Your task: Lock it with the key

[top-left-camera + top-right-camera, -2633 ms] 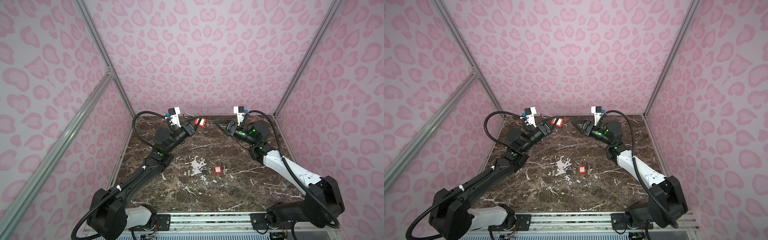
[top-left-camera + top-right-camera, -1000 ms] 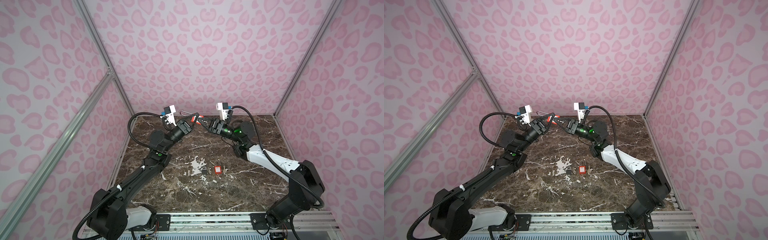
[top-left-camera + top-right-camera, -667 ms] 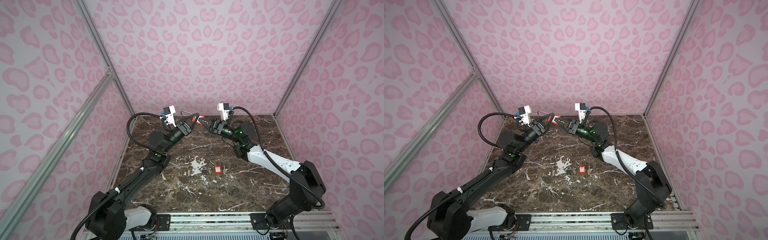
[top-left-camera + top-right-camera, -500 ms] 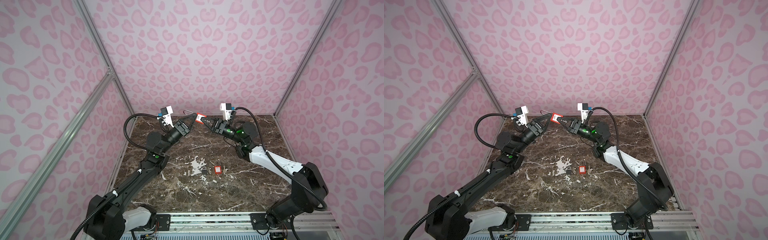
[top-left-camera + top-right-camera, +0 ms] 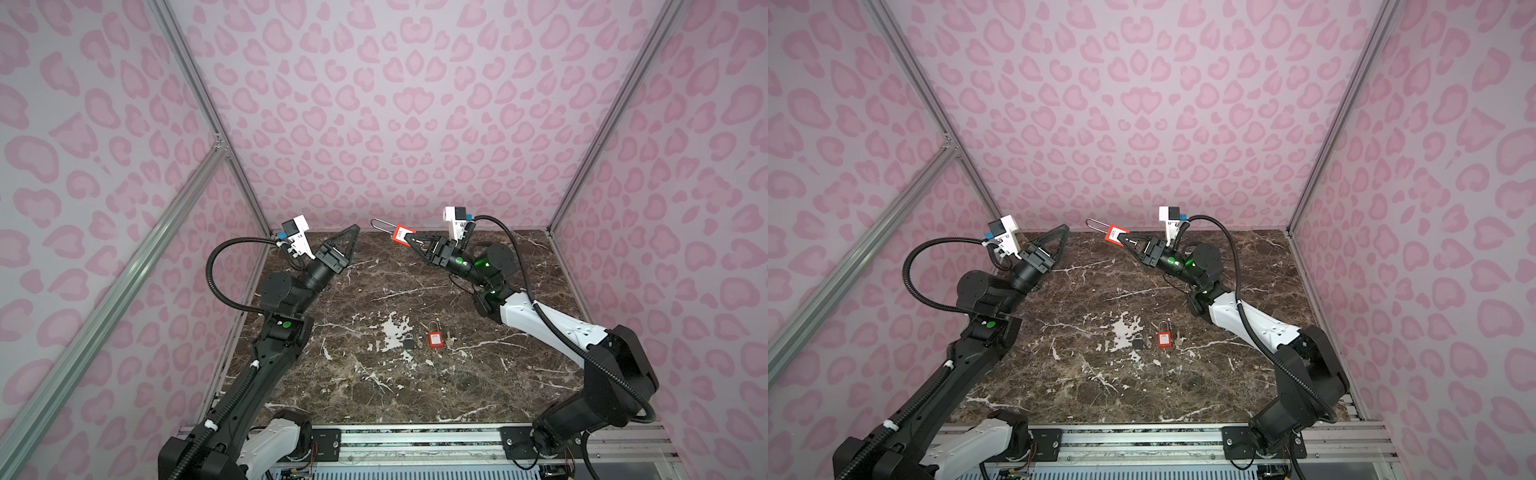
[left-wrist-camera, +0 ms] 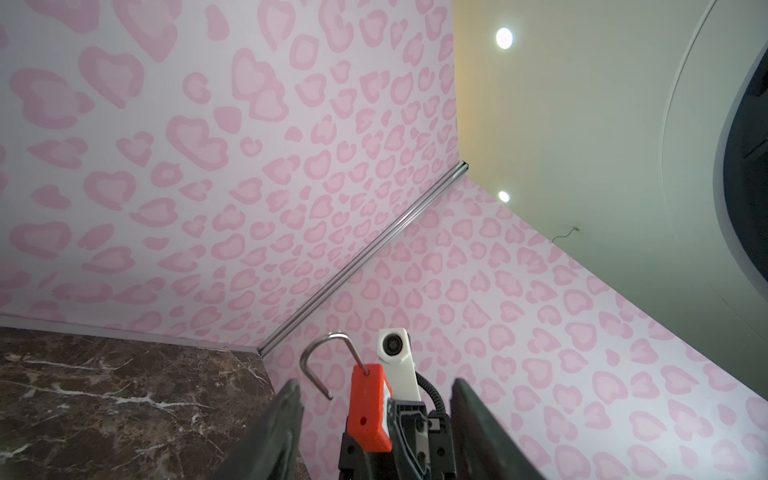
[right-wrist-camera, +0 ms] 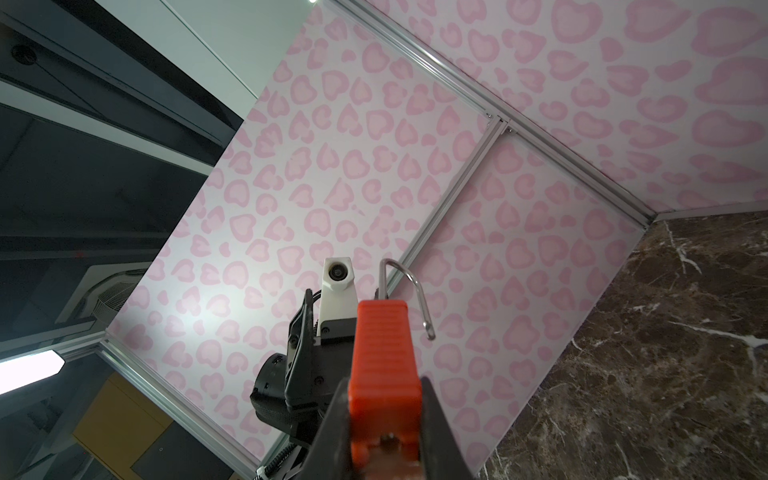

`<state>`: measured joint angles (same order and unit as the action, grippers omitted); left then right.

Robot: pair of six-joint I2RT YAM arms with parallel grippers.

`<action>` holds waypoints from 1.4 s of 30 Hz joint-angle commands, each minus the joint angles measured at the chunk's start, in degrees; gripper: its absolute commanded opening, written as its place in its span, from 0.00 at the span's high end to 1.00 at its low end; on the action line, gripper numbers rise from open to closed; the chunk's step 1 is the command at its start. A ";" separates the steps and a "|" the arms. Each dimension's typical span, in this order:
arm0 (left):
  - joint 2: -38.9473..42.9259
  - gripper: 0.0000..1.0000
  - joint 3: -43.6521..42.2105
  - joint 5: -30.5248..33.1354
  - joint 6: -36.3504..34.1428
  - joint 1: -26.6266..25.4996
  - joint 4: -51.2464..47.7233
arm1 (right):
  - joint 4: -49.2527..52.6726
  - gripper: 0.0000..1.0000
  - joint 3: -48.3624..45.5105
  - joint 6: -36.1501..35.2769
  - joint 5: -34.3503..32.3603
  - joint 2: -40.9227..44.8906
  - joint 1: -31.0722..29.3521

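— Item: red plastic padlock with open steel shackle [image 5: 400, 233]?
— Aloft, far centre; body pinched in your right fingers [image 7: 332, 432], shackle free, likely for closing. Left fingers [image 6: 274, 432]: wide, empty, just left.

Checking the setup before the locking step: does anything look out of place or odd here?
The red padlock gripped in the right claw has its shackle open: one leg sits in the body and the hooked end hangs free. The left claw is open and empty, apart from it. Nothing else stands out.
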<state>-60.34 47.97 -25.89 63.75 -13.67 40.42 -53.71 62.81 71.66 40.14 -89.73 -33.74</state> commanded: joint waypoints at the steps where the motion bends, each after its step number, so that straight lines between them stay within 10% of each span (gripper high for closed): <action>1: -0.87 0.45 2.56 -4.59 0.32 1.47 -2.45 | -1.98 0.88 0.78 0.41 1.01 -0.98 -0.73; 18: -4.90 0.46 4.49 -11.38 2.96 2.07 -1.74 | -0.15 0.88 2.85 -0.89 2.76 -2.66 -3.40; 28: -4.20 0.81 3.00 -10.41 2.80 2.18 -2.77 | 0.28 0.88 2.74 -1.26 2.75 -2.85 -2.70; 42: -4.79 0.96 2.17 -12.01 4.01 2.25 -1.37 | -2.45 0.88 5.10 1.94 4.45 -4.84 -3.48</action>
<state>-64.93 50.46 -35.90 68.29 -11.33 37.43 -51.33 67.02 71.55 43.07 -93.67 -36.86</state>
